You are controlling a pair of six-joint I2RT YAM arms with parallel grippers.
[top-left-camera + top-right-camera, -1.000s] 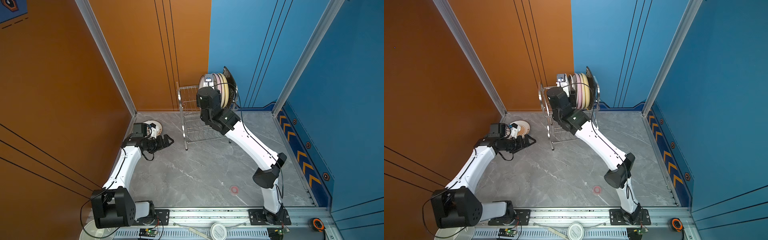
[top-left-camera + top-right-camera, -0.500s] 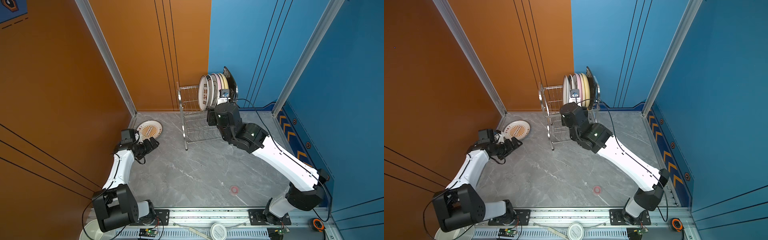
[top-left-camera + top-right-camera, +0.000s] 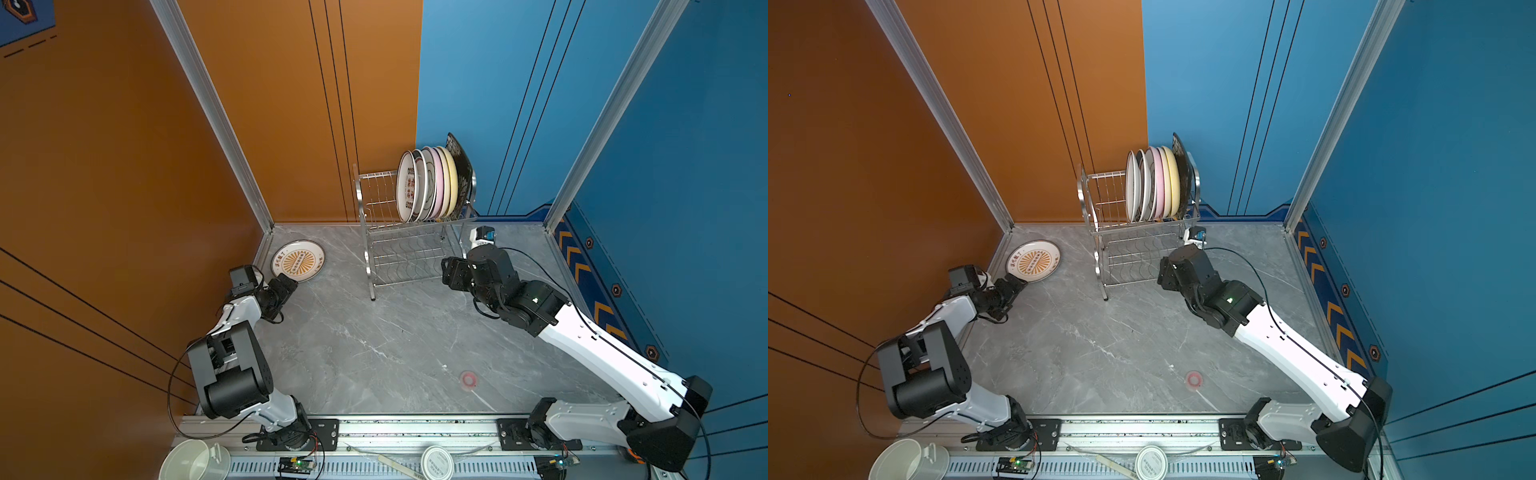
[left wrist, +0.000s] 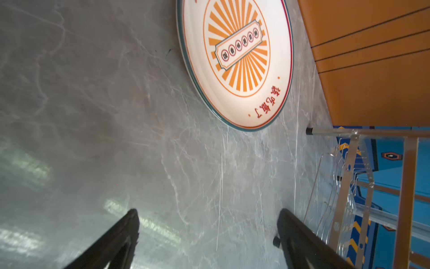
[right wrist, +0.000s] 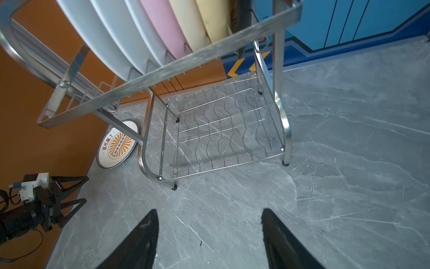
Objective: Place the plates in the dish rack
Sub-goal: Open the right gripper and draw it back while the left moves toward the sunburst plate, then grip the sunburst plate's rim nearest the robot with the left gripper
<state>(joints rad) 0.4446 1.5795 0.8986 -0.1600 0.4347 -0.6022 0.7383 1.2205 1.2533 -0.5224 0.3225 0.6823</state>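
On the top tier of the dish rack (image 3: 407, 259), seven plates (image 3: 428, 185) stand on edge between the prongs, crowded toward the right end. The row runs from a white one with orange print, past more white ones, a pink one and two cream-yellow ones, to a square black one at the far right.

One more plate (image 3: 298, 262), white with an orange sunburst and red lettering, lies flat and face up on the grey tabletop (image 3: 374, 353). It sits close to the orange wall (image 3: 124, 187) in the back left corner, well apart from the rack.

Low over the tabletop, the left pincer (image 4: 208, 216) points at that plate, its jaws spread wide and empty, the tips just short of the rim.

The right pincer (image 5: 209, 214) hangs near the rack's front right leg, facing the lower shelf, its jaws parted with only bare tabletop between them.
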